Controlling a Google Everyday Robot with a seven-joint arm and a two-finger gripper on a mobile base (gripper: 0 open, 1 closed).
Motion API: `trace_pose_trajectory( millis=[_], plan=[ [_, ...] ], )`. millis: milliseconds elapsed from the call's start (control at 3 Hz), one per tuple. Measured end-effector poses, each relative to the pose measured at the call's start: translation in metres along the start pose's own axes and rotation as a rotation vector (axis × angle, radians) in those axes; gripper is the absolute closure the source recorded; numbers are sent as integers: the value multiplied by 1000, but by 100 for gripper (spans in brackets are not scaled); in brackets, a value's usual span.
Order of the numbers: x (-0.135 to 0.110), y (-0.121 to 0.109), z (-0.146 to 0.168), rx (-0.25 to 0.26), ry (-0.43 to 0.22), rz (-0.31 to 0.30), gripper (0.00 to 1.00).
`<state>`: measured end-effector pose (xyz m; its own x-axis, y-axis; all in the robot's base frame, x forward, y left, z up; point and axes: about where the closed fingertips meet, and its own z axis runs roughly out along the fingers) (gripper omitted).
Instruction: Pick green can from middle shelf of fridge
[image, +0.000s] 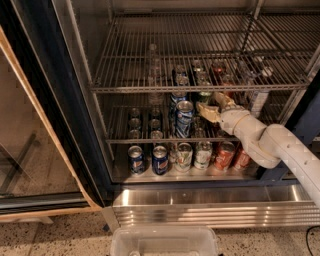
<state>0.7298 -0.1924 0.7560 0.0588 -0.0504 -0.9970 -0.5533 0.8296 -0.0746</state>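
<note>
The fridge (45, 110) stands open in the camera view. The green can (204, 96) stands on the middle shelf (145, 141), right of a blue-and-silver can (184, 119), and is partly hidden by my gripper. My gripper (209, 107) reaches into the middle shelf from the right on a white arm. Its pale fingers are spread just in front of and beside the green can. It holds nothing.
The upper wire rack (200, 88) hangs close above the gripper with several bottles and cans showing through it from below. A row of cans (184, 156) stands on the fridge floor below the arm. The glass door (30, 150) is swung open at left. A clear bin (165, 242) sits below the ribbed steel base.
</note>
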Motion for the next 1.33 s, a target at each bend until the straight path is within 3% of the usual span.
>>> trace_pose_trajectory(
  millis=[667, 1333],
  plan=[
    [18, -23, 22, 35, 13, 7, 42],
    [19, -24, 23, 36, 14, 8, 38]
  ],
)
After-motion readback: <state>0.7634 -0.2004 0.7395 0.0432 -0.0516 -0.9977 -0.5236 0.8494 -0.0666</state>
